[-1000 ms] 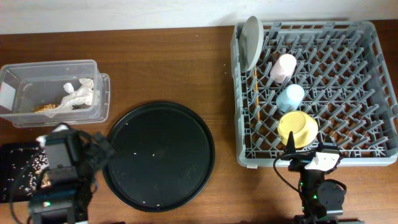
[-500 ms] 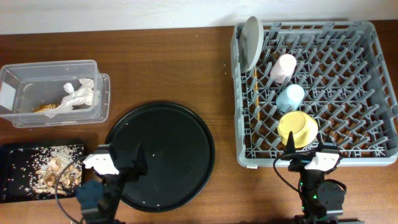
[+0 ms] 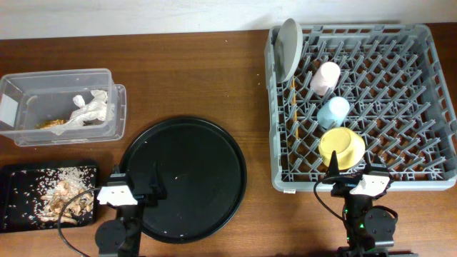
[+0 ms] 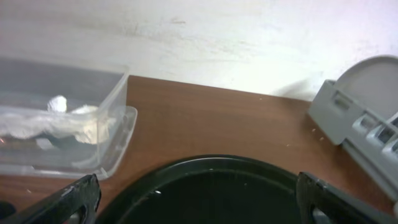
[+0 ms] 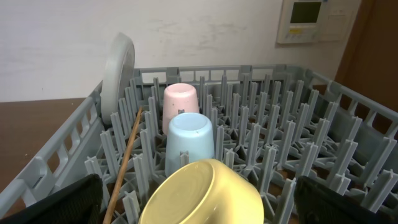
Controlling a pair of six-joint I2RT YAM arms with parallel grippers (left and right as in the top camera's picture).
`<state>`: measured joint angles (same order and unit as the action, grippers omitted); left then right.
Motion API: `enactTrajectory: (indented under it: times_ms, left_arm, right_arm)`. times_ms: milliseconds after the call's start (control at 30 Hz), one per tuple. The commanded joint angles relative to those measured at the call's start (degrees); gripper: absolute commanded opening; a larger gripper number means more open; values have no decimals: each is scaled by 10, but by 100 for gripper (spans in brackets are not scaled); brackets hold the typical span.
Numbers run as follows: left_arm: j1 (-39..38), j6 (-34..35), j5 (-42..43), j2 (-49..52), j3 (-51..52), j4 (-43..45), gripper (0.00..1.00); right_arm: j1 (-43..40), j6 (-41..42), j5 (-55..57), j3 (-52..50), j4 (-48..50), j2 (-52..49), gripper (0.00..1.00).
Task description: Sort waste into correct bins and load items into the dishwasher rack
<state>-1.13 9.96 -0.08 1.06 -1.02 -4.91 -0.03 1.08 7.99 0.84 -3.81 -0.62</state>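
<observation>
The grey dishwasher rack [image 3: 357, 184] at the right holds an upright pale plate [image 3: 288, 47], a pink cup [image 3: 325, 77], a light-blue cup [image 3: 333, 111], a yellow bowl [image 3: 341, 147] and wooden chopsticks [image 3: 292, 107]. At the far left, crumpled tissue [image 3: 91, 108] lies in the clear tub [image 3: 43, 77]. Food scraps [image 3: 64, 196] lie in the shallow black tray [image 3: 14, 214]. My left gripper [image 3: 136, 178] stands open and empty at the round tray's front-left rim. Just before the rack's front wall, my right gripper [image 3: 355, 175] is open and empty, with the bowl [image 5: 205, 193] right ahead of it.
The large round black tray [image 3: 184, 178] lies mid-table with a few crumbs on it. Its rim [image 4: 211, 165] fills the space between my left fingers, with the tub [image 4: 118, 106] to the left and the rack corner [image 4: 348, 118] to the right. A wall runs behind the table.
My left arm has drawn back from over the shallow black tray to the front edge by the round tray, uncovering the scraps. The right arm has not moved.
</observation>
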Motion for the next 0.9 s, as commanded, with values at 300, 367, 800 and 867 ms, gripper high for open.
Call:
enactTrajectory:
  times_ms: [300,367,800,867]
  left_arm:
    - [-3,-172,-8,-8,5,0,99]
    - [-3,-172,-8,-8,5,1,99]
    - [-3,-172,-8,-7,5,1,99]
    - [-3,-172,-8,-7,5,1,99]
  right_arm:
    - [-3,0,-1,-5,-2,4,98]
    - [-4,0,-1,-5,-2,4,98]
    - [-4,0,-1,-5,-2,4,98]
    - [-4,0,-1,-5,-2,4,98]
